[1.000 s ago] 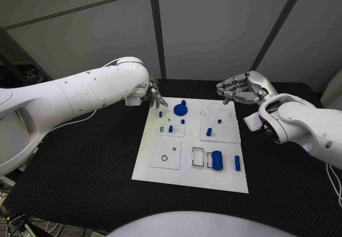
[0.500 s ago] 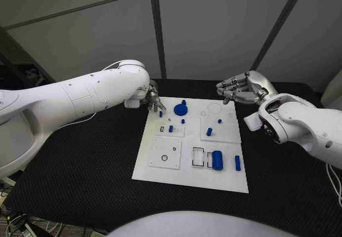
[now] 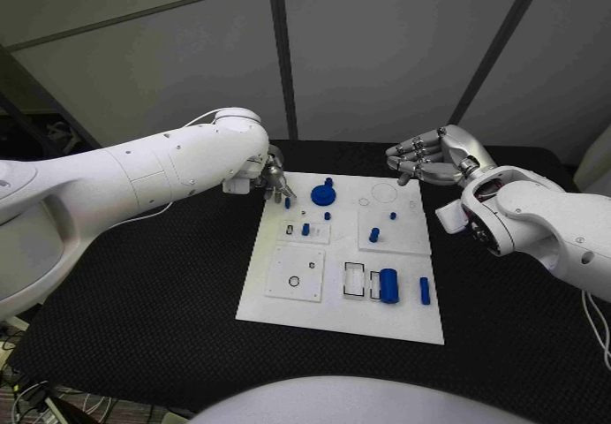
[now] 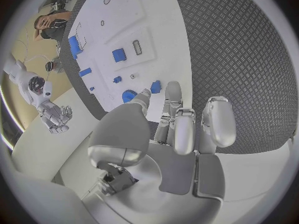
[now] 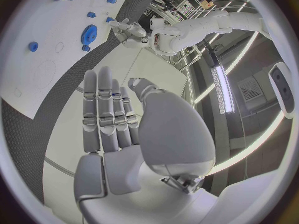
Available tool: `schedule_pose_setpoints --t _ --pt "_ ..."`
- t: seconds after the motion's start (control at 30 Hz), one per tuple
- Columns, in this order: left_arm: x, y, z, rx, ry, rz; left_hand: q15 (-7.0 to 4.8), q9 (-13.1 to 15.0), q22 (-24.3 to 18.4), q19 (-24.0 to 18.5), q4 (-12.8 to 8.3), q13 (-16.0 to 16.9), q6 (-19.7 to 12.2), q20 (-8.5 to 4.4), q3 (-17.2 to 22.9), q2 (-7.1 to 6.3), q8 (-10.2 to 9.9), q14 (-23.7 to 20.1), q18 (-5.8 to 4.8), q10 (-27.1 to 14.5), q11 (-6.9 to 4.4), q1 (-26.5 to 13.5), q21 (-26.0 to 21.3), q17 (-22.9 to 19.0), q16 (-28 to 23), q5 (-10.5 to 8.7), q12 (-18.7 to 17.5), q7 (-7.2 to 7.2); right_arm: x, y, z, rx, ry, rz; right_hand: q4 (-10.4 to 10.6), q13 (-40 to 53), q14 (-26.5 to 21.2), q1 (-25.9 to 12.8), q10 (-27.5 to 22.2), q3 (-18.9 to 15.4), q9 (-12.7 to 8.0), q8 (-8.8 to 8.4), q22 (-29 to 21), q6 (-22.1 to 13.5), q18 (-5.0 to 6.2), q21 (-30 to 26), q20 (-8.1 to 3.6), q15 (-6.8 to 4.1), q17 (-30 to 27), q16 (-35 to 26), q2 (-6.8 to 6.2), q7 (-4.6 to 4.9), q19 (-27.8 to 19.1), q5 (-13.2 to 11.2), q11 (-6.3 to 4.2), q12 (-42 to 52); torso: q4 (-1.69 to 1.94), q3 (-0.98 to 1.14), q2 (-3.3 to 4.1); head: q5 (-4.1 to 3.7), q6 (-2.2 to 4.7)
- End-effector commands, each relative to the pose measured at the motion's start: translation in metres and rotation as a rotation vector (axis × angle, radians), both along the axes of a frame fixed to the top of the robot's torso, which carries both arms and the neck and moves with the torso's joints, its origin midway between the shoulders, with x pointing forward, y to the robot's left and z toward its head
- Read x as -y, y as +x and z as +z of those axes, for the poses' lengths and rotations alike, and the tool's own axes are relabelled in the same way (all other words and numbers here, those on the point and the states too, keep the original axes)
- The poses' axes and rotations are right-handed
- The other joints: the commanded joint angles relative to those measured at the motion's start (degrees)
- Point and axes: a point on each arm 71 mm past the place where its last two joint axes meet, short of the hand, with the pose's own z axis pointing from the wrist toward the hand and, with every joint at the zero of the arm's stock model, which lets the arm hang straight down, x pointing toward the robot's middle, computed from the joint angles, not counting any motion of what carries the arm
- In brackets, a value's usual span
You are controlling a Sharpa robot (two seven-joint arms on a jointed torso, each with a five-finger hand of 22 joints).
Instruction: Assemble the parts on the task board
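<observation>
Judging from the black surface [image 3: 153, 291] inward, I read the job as barely begun. The white task board [image 3: 287, 305] lies at the centre, and most blue parts look loose or unseated to me. From the board's middle, a large blue cylinder [image 3: 388, 287] lies at about 5 o'clock beside an open rectangular slot [image 3: 355, 281], with a slim blue bar [image 3: 424, 291] just to its right. A blue gear [image 3: 322, 194] sits near 12 o'clock, a short blue peg [image 3: 373, 235] near 2 o'clock, and smaller blue bits are scattered between them; whether any is properly seated, I cannot tell.

My left hand [image 3: 273, 181] is at the board's 11 o'clock corner, fingertips down at a small blue piece [image 4: 156, 86] there; the left wrist view shows them touching or nearly touching it, but I cannot tell if it is pinched. My right hand [image 3: 426, 159] hovers off the board's far right corner at 1 o'clock, fingers curled loosely, holding nothing.
</observation>
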Motion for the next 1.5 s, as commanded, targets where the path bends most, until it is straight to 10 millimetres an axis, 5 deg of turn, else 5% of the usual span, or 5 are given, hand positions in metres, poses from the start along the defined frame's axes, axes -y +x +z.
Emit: schedule_pose_setpoints --t 0.03,0.8,1.07,1.5 --pt "0.0013 0.0000 0.0003 -0.003 0.005 -0.009 -0.07 0.11 2.68 0.44 -0.11 -0.13 0.53 -0.14 -0.39 0.39 0.35 3.82 0.51 0.06 -0.35 0.93 0.27 7.82 0.40 0.20 0.18 -0.15 -0.0016 -0.0001 0.0011 0.004 0.001 0.011 0.17 -0.07 0.52 -0.36 -0.31 0.21 0.04 -0.14 -0.08 -0.42 0.64 -0.31 0.11 0.04 -0.07 -0.24 -0.10 -0.04 0.43 0.33 0.17 -0.19 -0.01 0.02 -0.03 -0.06 0.05" --pt "0.0064 -0.0006 -0.0016 -0.012 -0.029 -0.005 -0.28 -0.08 3.08 0.57 -2.38 -0.92 0.25 -0.38 1.78 2.72 -0.40 3.84 0.43 -0.03 -0.61 6.55 0.41 7.98 0.60 -0.12 -0.44 -0.36 -0.0027 -0.0002 0.0012 0.004 0.001 0.013 0.17 -0.07 0.52 -0.36 -0.31 0.21 0.04 -0.14 -0.08 -0.42 0.64 -0.31 0.11 0.04 -0.07 -0.24 -0.10 -0.04 0.43 0.33 0.17 -0.19 -0.01 0.02 -0.03 -0.35 -0.32" --pt "0.0070 -0.0020 -0.0024 -0.031 -0.058 0.001 -0.61 0.07 3.49 0.71 -7.61 -2.17 0.56 -0.73 9.83 4.85 -0.57 4.12 0.37 0.13 -1.01 13.30 0.62 8.91 1.29 -0.05 -1.87 -0.59 -0.0028 -0.0002 0.0012 0.004 0.001 0.014 0.17 -0.07 0.52 -0.36 -0.31 0.21 0.04 -0.14 -0.08 -0.42 0.64 -0.31 0.11 0.04 -0.07 -0.24 -0.10 -0.04 0.43 0.33 0.17 -0.19 0.00 0.00 -0.04 -0.40 -0.63" --pt "0.0018 -0.0058 0.0007 0.001 -0.109 0.031 -0.53 3.06 4.20 1.02 -9.96 -3.24 0.11 -0.63 19.45 2.64 1.53 4.31 0.25 1.62 -0.94 10.13 1.05 9.54 1.76 -0.38 -2.57 -0.62 -0.0017 -0.0003 0.0013 0.005 0.001 0.012 0.13 -0.13 0.58 -0.31 -0.30 0.31 0.05 -0.12 -0.11 -0.43 0.65 -0.38 0.11 0.04 -0.12 -0.37 -0.02 -0.04 0.46 0.38 0.17 -0.17 0.08 -0.04 -0.09 -0.33 -0.59"
